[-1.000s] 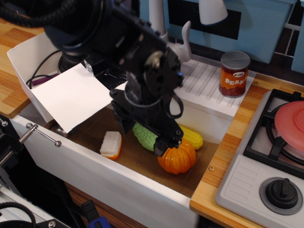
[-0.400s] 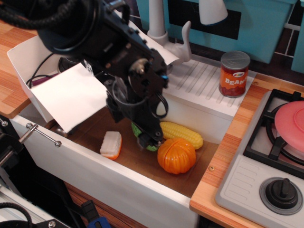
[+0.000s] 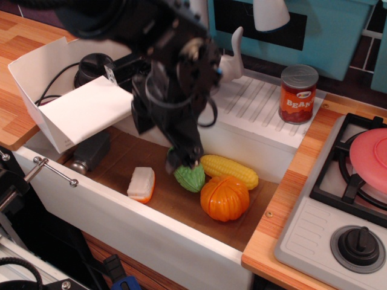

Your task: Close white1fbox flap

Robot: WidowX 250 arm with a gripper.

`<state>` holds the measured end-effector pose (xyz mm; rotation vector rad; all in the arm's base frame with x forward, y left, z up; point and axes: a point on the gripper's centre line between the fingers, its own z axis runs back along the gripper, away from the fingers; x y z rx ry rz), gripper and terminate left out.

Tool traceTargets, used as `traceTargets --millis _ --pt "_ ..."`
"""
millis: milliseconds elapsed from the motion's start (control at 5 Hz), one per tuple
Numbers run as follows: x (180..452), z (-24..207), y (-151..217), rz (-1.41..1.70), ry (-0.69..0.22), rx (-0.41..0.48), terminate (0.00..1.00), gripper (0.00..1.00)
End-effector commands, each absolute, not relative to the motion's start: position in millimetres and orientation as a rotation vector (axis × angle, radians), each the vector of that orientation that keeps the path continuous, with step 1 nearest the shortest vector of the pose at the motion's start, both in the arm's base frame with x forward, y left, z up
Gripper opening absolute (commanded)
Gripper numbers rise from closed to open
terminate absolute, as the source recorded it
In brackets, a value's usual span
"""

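Note:
The white1fbox (image 3: 33,69) is a white carton on the wooden counter at the left, open, with black cables and a black object inside. Its flap (image 3: 84,112) shows its plain white inside and slopes out over the left end of the sink. My black gripper (image 3: 183,160) hangs over the sink, to the right of the flap, with its tip just above a green toy vegetable (image 3: 191,177). The arm's body sits close to the flap's right edge. I cannot tell how the jaws stand, and nothing shows between them.
In the sink (image 3: 121,223) lie a yellow corn (image 3: 230,170), an orange pumpkin (image 3: 225,198), a white and orange slice (image 3: 141,184) and a grey block (image 3: 91,154). A bean can (image 3: 299,93) stands on the drainer. The stove (image 3: 344,229) is at the right, and the faucet (image 3: 236,51) is behind the arm.
The arm has risen and swung back and left, uncovering the green vegetable and the corn. The flap has tipped up and looks shorter and flatter than before.

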<state>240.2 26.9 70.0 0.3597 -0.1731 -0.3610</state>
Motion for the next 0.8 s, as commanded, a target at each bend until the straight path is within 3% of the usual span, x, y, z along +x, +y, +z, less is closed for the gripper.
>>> traceTargets --millis 0,200,600 --pt "248.0 134.5 34.4 -0.413 -0.135 0.468 0.0 1.0" --pt "254.8 155.7 66.5 -0.491 -0.101 0.492 0.0 1.0" --pt "277.0 153.7 140.3 -0.62 -0.096 0.395 0.0 1.0"
